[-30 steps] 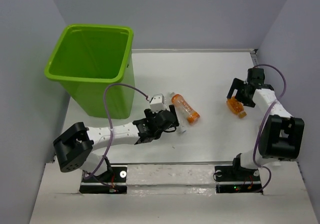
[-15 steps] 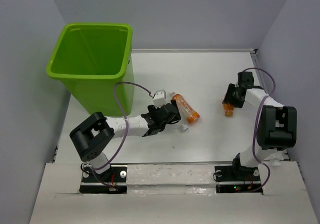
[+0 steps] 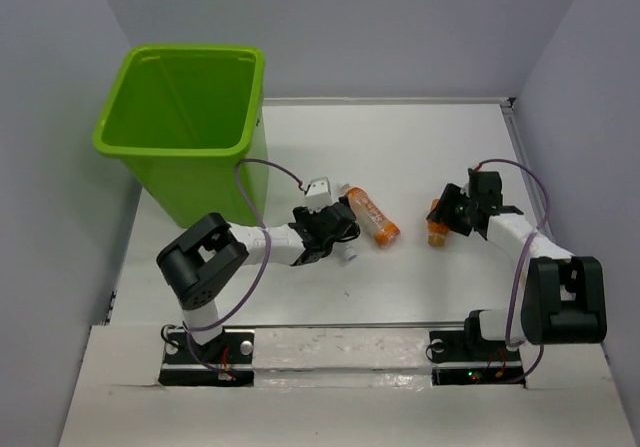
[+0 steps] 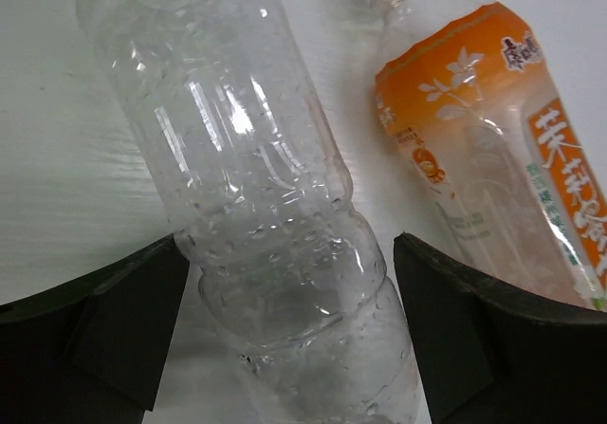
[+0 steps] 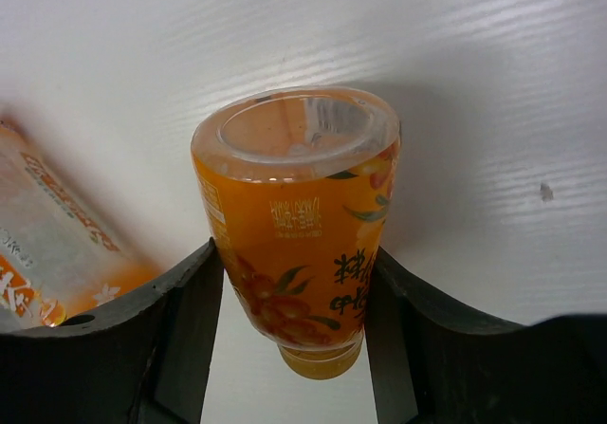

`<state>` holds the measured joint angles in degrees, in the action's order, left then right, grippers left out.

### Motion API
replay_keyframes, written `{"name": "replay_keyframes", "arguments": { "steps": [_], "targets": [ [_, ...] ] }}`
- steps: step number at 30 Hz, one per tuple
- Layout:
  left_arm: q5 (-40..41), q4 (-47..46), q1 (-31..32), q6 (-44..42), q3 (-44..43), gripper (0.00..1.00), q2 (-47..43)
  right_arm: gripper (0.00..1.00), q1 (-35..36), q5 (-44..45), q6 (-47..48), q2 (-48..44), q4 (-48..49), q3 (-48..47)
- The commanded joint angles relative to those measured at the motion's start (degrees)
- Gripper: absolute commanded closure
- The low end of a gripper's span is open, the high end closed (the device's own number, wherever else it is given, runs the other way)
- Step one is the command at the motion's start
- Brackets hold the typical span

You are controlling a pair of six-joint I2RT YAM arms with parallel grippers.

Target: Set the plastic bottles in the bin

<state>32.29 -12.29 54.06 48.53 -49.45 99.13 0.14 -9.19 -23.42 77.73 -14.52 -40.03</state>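
Note:
A clear plastic bottle (image 4: pixel 256 187) lies on the white table between the fingers of my left gripper (image 4: pixel 285 329). The jaws are open around its lower body, and a thin gap shows at the right finger (image 4: pixel 474 329). In the top view that gripper (image 3: pixel 335 229) covers most of the bottle; only its cap end (image 3: pixel 350 255) shows. Beside it lies a clear bottle with an orange label (image 3: pixel 372 217) (image 4: pixel 493 158). My right gripper (image 3: pixel 447 214) (image 5: pixel 294 320) is shut on an orange bottle (image 5: pixel 294 225) (image 3: pixel 437 232), a finger pressed on each side. The lime-green bin (image 3: pixel 200 187) stands at the far left.
The labelled bottle on the table also shows at the left edge of the right wrist view (image 5: pixel 57 225). Grey walls close in the table on the left, back and right. The left arm's cable (image 3: pixel 262 167) loops up close to the bin's wall.
My right gripper closed on the orange bottle and carried it left, toward the table's middle. My left gripper slid forward around the clear bottle and its jaws stayed wide open.

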Motion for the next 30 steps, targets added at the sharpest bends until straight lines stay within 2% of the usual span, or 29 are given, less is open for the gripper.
{"name": "replay_keyframes", "arguments": {
  "steps": [1, 3, 5, 11, 16, 22, 25, 27, 28, 30],
  "targets": [
    [6.2, -0.5, -0.7, -1.9, -1.4, 0.1, 1.5, 0.94, 1.2, -2.8, -3.2, -7.3, 5.9, 3.2],
    [6.5, -0.2, -0.8, -1.6, -0.5, 0.17, 0.3, 0.94, 1.2, -3.1, -3.2, -10.3, 5.0, 3.6],
    [6.0, -0.1, -0.8, -1.6, 1.5, 0.29, -1.4, 0.94, 1.2, -3.3, -3.3, -14.6, 4.1, 3.6],
    [4.8, 3.0, 0.7, -4.1, 5.0, 0.56, -13.9, 0.94, 3.8, -5.8, -5.1, -22.6, 2.0, 1.0],
    [7.8, 3.3, 6.8, -12.7, 1.0, 0.59, -28.5, 0.94, 10.1, -5.2, -7.4, -26.8, 1.7, -7.0],
    [1.6, -0.3, 7.3, -21.4, -7.1, 0.59, -39.5, 0.94, 13.2, -4.4, -8.5, -30.8, 1.1, -13.7],
    [0.1, 0.5, 7.3, -24.5, -15.3, 0.59, -39.8, 0.95, 15.2, -6.2, -9.4, -31.1, 1.9, -14.9],
    [6.1, 4.4, 7.1, -30.0, -25.6, 0.59, -38.4, 0.95, 18.2, -6.1, -10.0, -30.4, 3.3, -16.0],
    [9.2, 6.0, 7.0, -30.1, -25.6, 0.59, -38.0, 0.95, 19.4, -5.8, -10.0, -29.9, 3.6, -16.4],
    [12.1, 7.2, 3.8, -34.7, -31.4, 0.58, -37.3, 0.95, 22.3, -4.3, -9.9, -28.2, 4.8, -17.9]
  ]
}}
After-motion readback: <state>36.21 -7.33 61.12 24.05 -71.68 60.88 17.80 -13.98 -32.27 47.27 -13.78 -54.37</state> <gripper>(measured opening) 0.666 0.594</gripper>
